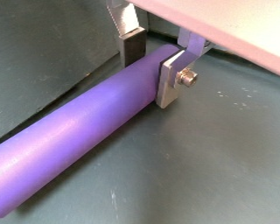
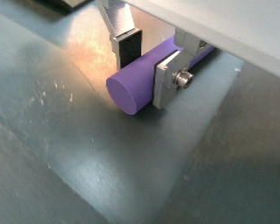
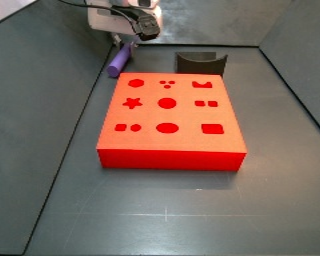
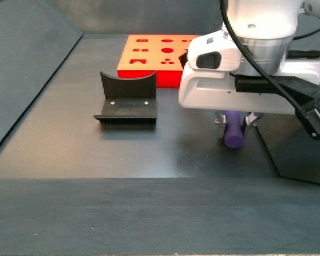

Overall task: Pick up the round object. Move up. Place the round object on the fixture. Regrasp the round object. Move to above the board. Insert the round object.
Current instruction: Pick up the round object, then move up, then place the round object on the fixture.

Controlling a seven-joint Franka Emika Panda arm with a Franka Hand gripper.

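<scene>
My claw (image 1: 152, 66) straddles the purple peg (image 1: 73, 143) lying on the grey floor beside the board (image 3: 170, 118), fingers at its sides near one end. I should make sure of a square squeeze (no tilt), then rise straight.

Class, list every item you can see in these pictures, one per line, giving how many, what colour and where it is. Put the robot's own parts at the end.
Round object: one, purple, lying on the grey floor beside the board's far end in a side view, between the gripper's fingers.
Board: one, red-orange with shaped cut-outs, flat on the floor in mid-scene.
Fixture: one, dark, standing on the floor next to the board, apart from the round object.
Floor: one, dark grey, under everything.
Gripper: one, silver fingers with dark pads, low over the floor, straddling the round object near one end; whether the pads press it cannot be told.
</scene>
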